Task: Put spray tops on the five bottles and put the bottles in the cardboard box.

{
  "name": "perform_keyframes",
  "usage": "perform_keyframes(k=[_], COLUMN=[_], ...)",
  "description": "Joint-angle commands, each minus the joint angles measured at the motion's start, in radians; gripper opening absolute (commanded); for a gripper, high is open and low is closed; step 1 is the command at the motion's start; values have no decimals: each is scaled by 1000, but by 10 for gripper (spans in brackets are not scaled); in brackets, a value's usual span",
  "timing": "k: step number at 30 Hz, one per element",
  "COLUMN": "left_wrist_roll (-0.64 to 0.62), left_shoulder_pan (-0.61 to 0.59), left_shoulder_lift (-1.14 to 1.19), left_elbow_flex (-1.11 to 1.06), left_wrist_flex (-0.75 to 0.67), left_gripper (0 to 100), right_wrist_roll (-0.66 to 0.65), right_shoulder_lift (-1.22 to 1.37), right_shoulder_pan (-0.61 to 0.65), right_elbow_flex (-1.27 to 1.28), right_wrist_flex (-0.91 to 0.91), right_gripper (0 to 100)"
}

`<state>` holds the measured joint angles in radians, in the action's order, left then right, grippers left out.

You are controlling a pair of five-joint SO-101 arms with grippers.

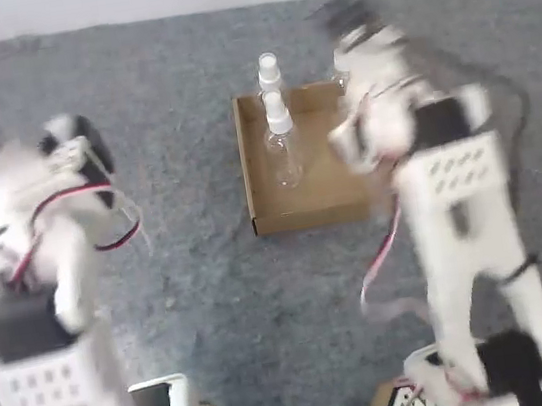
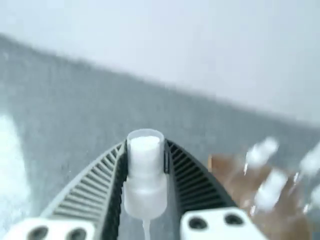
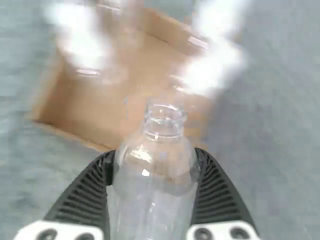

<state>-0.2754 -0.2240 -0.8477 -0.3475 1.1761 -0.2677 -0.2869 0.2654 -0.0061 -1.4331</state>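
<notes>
Left gripper (image 2: 145, 146): fingers closed snugly on a white spray top (image 2: 145, 172), held upright, stem pointing down. Right gripper (image 3: 155, 161): fingers clamped on the shoulder of a clear bottle (image 3: 154, 175) with an open, uncapped neck. High view: cardboard box (image 1: 311, 215) sits on the grey table (image 1: 211, 282) toward 12 o'clock. At least two capped bottles (image 1: 282, 146) stand in its 9 o'clock half. Right arm at the box's 3 o'clock edge; left arm well apart at 9 o'clock.

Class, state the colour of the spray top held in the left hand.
White; the spray top shows best in the left wrist view.
</notes>
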Motion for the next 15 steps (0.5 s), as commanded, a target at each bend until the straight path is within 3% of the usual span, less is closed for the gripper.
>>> perform_keyframes(k=[1,6,9,15], left_wrist_roll=[-58,-107,-158,-199], left_shoulder_pan=[-28,-20,-17,160], left_shoulder_lift=[-135,-187,-186,-186], left_elbow_flex=[51,81,99,54], left_wrist_flex=[-106,-112,-117,-118], left_gripper=[13,13,13,13], right_wrist_roll=[55,57,57,97], right_shoulder_lift=[-266,-461,-539,-599], right_shoulder_pan=[283,484,547,641], right_elbow_flex=[361,707,812,918], right_wrist_flex=[251,547,610,680], right_gripper=[6,6,6,6])
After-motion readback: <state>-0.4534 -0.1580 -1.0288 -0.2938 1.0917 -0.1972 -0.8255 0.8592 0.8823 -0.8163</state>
